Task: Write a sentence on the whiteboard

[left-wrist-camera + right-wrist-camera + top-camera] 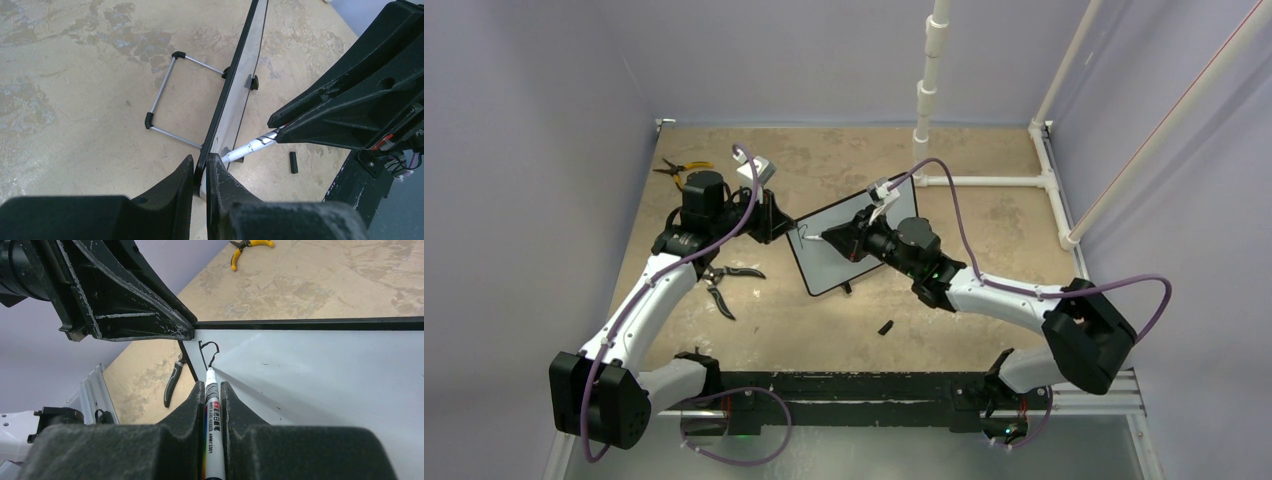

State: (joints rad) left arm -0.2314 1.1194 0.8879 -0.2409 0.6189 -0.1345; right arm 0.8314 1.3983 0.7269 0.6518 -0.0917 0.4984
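Black left hand (200, 162) pinches whiteboard (325, 380) corner | right hand (212, 390), reaching left, pinches marker (213, 430)

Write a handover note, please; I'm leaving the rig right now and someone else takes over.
Left pincer: shut on the whiteboard's edge, steadying it.
Right pincer: shut on the marker, tip at the board beside the left pincer.
Board: propped on its wire stand.
Done: an upright black stroke and a curve, like a P, of the sentence.
Left: nearly all of the sentence.
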